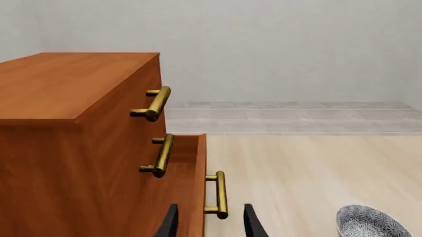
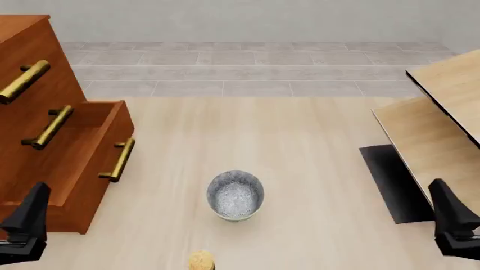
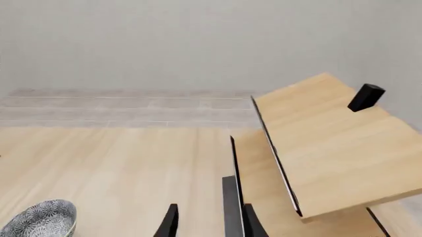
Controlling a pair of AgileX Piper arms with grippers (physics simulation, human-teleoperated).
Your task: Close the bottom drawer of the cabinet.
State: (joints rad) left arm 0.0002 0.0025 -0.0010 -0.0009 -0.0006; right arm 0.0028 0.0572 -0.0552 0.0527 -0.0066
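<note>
Bottom drawer of cabinet stands pulled out, far left. Left gripper open, fingers short of brass handle; right gripper open, idle. Risk: off-centre push skews drawer, jams; fingertip may catch bar.

Simulated home room — cabinet, bowl

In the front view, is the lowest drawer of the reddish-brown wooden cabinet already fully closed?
No, the lowest reddish-brown wooden drawer with its brass bar handle stands pulled out from the reddish-brown wooden cabinet, past the two drawers above.
</note>
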